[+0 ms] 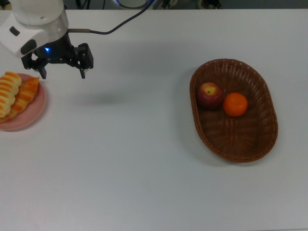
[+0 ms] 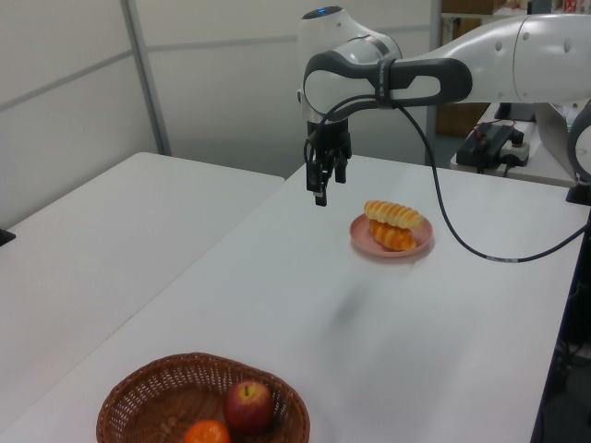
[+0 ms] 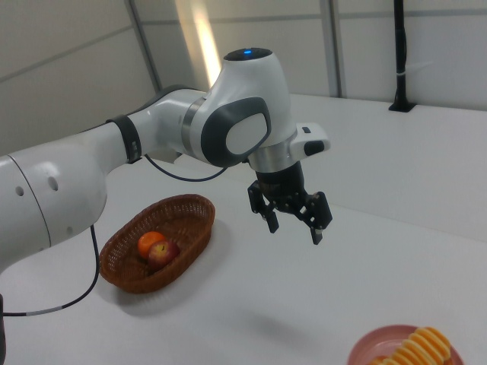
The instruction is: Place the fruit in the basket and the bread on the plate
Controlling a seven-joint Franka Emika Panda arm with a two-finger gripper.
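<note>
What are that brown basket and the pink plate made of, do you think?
The basket looks like woven wicker, matte brown: its crossing strands show. The plate looks like smooth plastic or glazed ceramic, uniformly pink with a faint sheen; which one, I cannot tell.

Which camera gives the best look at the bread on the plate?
The left view: both pastries show whole, stacked on the pink plate. The top view cuts them at its left edge; the right view shows only ends at its bottom.

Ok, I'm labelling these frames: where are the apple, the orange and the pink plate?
apple (image 1: 210, 95), top view, centre of its red skin.
orange (image 1: 235, 104), top view, middle of the fruit.
pink plate (image 1: 34, 110), top view, bare rim beside the bread.
</note>
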